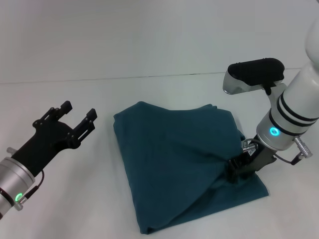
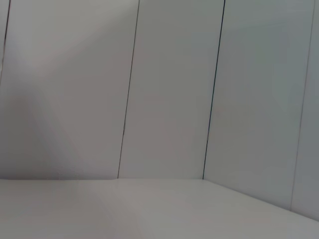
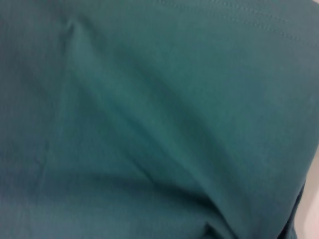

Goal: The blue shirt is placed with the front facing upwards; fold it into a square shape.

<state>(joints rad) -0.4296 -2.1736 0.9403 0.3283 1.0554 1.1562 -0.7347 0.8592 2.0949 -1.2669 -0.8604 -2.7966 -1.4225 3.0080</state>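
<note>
One table (image 1: 164,45) carries everything; the blue shirt (image 1: 174,159) lies mid-table, already folded into a rough multi-layer block, print hidden, edges not yet square; right gripper (image 1: 238,167) sits at the shirt's right edge, pinching a bunched fold, cloth puckering toward it, likely to drag that side over and tidy the outline; left gripper (image 1: 77,117) hovers left of the shirt, apart from it, fingers spread, probably kept clear.
</note>
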